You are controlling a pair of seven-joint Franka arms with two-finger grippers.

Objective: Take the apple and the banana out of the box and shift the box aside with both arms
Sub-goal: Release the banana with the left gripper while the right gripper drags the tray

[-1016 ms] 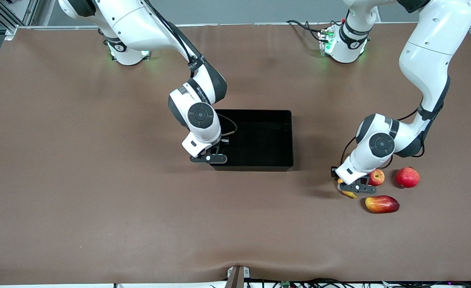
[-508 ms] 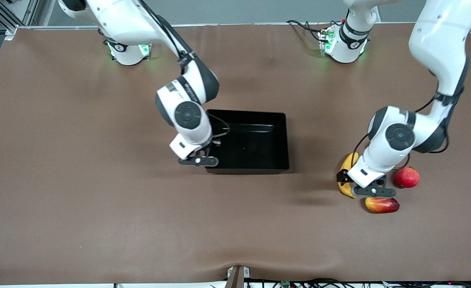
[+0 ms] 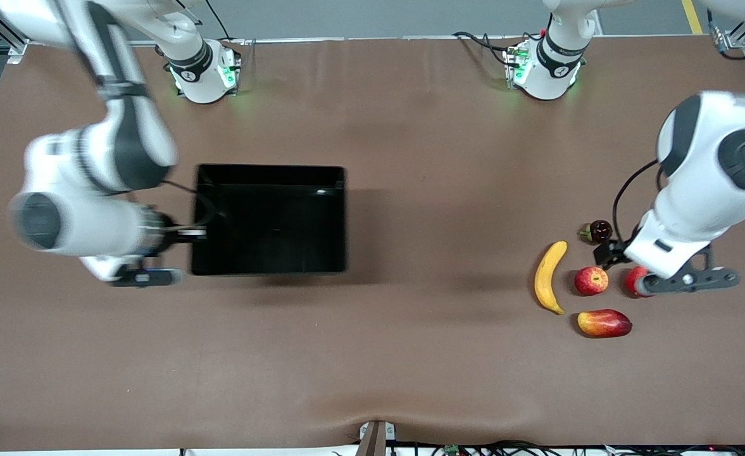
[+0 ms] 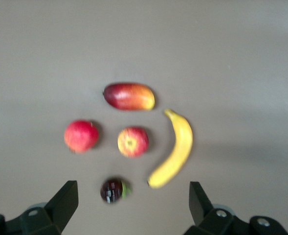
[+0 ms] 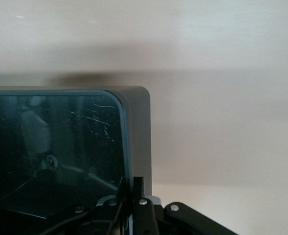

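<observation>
Black plastic fills the lower left of my right wrist view: my right gripper [image 5: 132,196] is pinched tight on the wall of the box [image 3: 269,218] at the edge facing the right arm's end of the table, the thin rim clamped between my fingers [image 5: 139,188]. From the front camera the right gripper [image 3: 185,233] shows at that same edge, and the box casts a shadow on the brown table [image 3: 372,354] under its other end; I cannot tell whether it is fully lifted. Its inside holds no fruit. Toward the left arm's end of the table the fruits lie grouped but apart from one another: the banana [image 3: 550,276], long and curved, closest to the box; the apple [image 3: 591,280] just beside it; the red-and-yellow mango [image 3: 604,323] nearer to the front camera than both; a small dark round fruit [image 3: 599,230] farther from that camera than the apple; and the larger plain-red fruit [image 3: 633,280], partly hidden under my left gripper [image 3: 688,282]. That left gripper hangs in the air over the plain-red fruit with its fingers [image 4: 64,201] spread fully wide, holding nothing.
</observation>
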